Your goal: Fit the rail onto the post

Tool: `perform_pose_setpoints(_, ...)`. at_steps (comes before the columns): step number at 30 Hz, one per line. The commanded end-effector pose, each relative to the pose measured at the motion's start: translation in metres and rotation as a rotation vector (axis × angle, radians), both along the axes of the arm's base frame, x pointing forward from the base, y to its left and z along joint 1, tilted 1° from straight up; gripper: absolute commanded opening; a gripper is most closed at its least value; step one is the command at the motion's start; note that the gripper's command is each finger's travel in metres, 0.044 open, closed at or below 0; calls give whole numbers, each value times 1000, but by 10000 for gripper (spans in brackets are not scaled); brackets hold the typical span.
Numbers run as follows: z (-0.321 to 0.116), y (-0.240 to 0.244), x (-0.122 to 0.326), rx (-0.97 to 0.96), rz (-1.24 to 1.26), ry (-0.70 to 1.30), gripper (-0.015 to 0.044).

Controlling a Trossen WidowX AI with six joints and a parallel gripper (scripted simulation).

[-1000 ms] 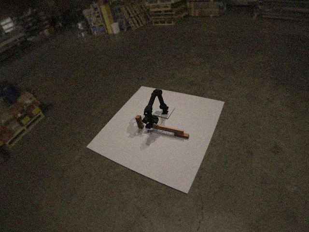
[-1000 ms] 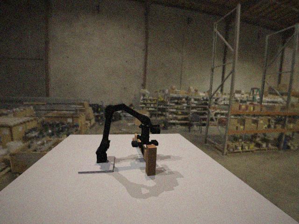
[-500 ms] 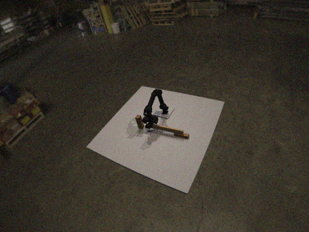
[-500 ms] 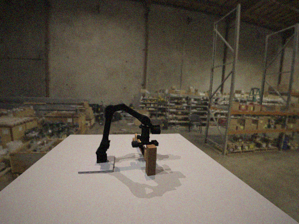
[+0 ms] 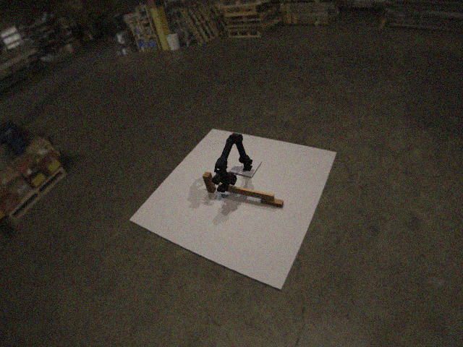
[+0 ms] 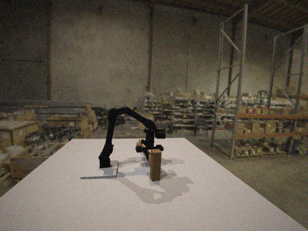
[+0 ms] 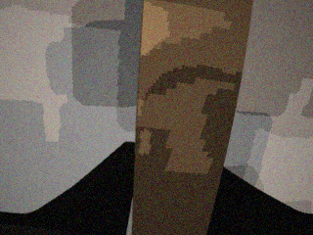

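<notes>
Gripper (image 5: 223, 185) was clamped on the rail (image 5: 251, 192) near its post (image 5: 207, 181) end, around mid-bench (far end at the footboard block (image 5: 277, 202)), and that long stiff timber looked liable to lever in such a narrow pinch.

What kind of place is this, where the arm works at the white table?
Most likely a warehouse or storage hall: tall metal racking stands at the right, stocked shelves line the far wall, and loaded pallets sit on the bare concrete floor around the table.
</notes>
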State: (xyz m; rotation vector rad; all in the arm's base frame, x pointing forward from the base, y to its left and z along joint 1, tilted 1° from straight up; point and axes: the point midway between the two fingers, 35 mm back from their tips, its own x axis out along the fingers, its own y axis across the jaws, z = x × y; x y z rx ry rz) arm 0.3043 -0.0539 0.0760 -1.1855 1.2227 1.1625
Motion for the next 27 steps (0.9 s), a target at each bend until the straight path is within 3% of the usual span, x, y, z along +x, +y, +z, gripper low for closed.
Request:
perform_pose_setpoints(1,1,-2,0,-3,4,-1,0)
perform_pose_setpoints(27,2,-10,0,-4,4,-1,0)
